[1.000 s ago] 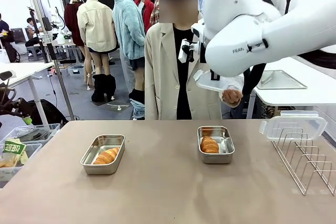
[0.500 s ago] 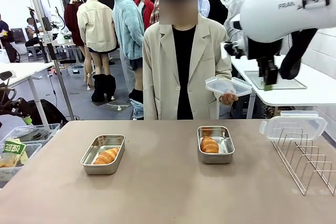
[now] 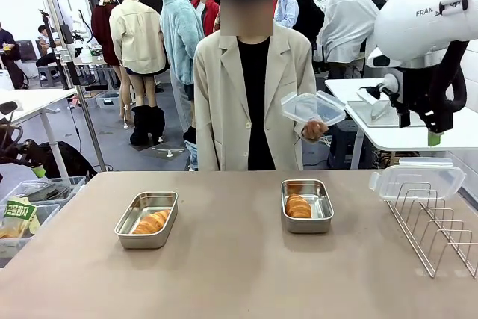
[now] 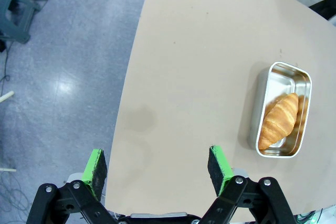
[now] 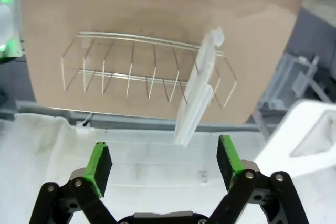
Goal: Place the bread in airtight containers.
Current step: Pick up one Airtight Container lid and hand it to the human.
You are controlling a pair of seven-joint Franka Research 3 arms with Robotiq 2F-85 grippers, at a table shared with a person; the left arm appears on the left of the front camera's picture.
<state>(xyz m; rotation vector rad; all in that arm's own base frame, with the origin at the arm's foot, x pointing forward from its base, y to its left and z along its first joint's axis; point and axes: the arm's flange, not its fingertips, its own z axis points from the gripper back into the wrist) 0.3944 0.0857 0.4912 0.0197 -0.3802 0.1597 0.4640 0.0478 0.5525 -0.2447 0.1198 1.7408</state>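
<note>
Two open steel airtight containers stand on the table, each with one piece of golden bread inside: the left container (image 3: 146, 220) with its bread (image 3: 151, 222), and the right container (image 3: 307, 205) with its bread (image 3: 298, 206). The person's hand (image 3: 314, 131) holds a clear lid (image 3: 312, 107) above the far edge. A second lid (image 3: 417, 177) rests on the wire rack (image 3: 437, 233). My right gripper (image 3: 420, 129) hangs open and empty, high at the right, over rack and lid (image 5: 199, 103). My left gripper (image 4: 156, 166) is open above the table's left edge, with a container (image 4: 281, 109) and bread (image 4: 278, 120) off to its side.
The wire rack (image 5: 142, 72) takes up the table's right end. Plastic bins (image 3: 30, 207) sit off the left edge. The person stands at the middle of the far side. Bare tabletop (image 3: 231, 267) lies between and in front of the containers.
My right gripper has opened and swung right and down, away from the person's hand, which keeps the clear lid. The containers and bread have not moved.
</note>
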